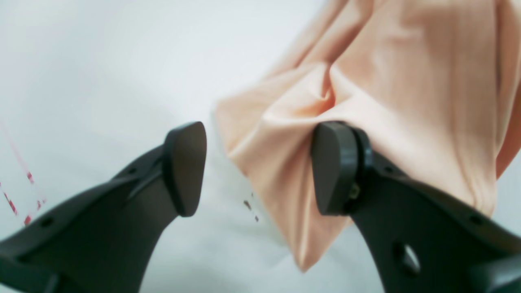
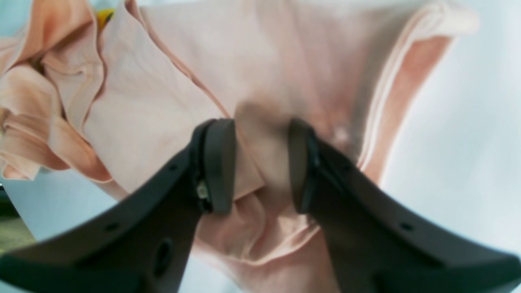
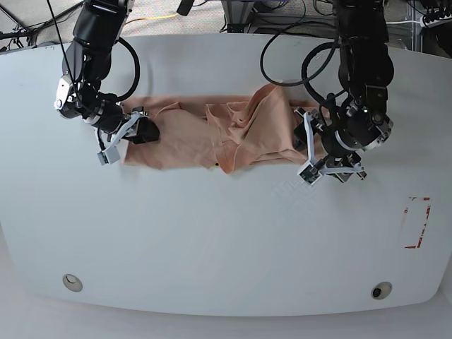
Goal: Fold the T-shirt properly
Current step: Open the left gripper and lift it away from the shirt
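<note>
The salmon-peach T-shirt [image 3: 212, 134] lies crumpled in a long band across the far half of the white table [image 3: 226, 240]. My right gripper [image 3: 143, 131] is at its left end in the base view. In the right wrist view this gripper [image 2: 259, 165] is part open over the shirt [image 2: 171, 101], and a bit of the yellow emblem [image 2: 103, 16] shows at top left. My left gripper [image 3: 305, 152] is at the shirt's right end. In the left wrist view it [image 1: 260, 169] is open, one fingertip [image 1: 333, 169] over the cloth [image 1: 407, 81] and the other over bare table.
A red-marked rectangle [image 3: 417, 222] is on the table at the right; its marks also show in the left wrist view [image 1: 16, 203]. Two round fittings [image 3: 70, 282] [image 3: 381, 289] sit near the front edge. Cables hang behind the table's far edge.
</note>
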Tool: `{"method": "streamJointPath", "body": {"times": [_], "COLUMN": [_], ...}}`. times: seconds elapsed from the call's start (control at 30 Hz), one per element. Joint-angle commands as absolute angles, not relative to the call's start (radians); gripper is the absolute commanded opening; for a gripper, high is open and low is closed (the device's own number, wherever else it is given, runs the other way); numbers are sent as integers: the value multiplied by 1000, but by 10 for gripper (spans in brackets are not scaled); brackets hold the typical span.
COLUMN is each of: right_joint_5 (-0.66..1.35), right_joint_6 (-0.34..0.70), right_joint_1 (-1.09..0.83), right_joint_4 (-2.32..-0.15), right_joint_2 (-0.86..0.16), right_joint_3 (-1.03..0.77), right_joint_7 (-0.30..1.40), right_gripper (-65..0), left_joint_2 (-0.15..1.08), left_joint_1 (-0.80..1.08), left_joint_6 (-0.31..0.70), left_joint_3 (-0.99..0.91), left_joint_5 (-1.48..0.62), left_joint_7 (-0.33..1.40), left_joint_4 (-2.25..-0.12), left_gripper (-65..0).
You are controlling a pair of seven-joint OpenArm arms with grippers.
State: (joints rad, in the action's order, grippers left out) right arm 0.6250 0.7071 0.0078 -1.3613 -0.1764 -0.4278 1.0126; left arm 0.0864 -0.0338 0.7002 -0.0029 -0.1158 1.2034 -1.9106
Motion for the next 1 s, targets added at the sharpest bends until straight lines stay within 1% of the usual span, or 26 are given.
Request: {"method": "streamJointPath", "body": {"times": [0.0,0.23,0.47,0.6,0.67,0.77,0.87,0.93,0.97], "right_joint_5": [585,585,585,585,585,585,585,585,585], "right_joint_6": [698,698,698,698,698,698,698,698,698], "right_joint_1": [2,4,8,10,10,5,5,7,7], "right_joint_4": [-1369,-1369,-1369,-1369,-1379,-1446,-1543,-1618,-1669], "right_joint_2": [-179,-179,-179,-179,-179,-179,-177,-176,-174], "right_joint_3": [-427,-427,-426,-426,-426,-426,-429,-430,-430], "right_joint_7": [1053,1053,1053,1053,1053,1056,1116,1165,1184], "right_gripper": [-431,-431,-431,-431,-430,-426,-423,-392,-360], "left_joint_2": [53,33,110,180,196,220,243,265,278], "left_joint_1": [-48,-62,-59,-59,-59,-59,-58,-56,-56], "left_joint_6": [698,698,698,698,698,698,698,698,698], "left_joint_3": [-2,-2,19,48,27,-56,-168,-222,-248], "left_joint_5": [-122,-156,-386,-547,-564,-568,-568,-568,-568], "left_joint_7": [1208,1305,1374,1396,1392,1385,1383,1383,1383], "left_joint_4": [-1933,-1936,-1936,-1936,-1936,-1936,-1934,-1928,-1928], "left_gripper": [-271,-271,-271,-272,-272,-272,-272,-272,-272]}}
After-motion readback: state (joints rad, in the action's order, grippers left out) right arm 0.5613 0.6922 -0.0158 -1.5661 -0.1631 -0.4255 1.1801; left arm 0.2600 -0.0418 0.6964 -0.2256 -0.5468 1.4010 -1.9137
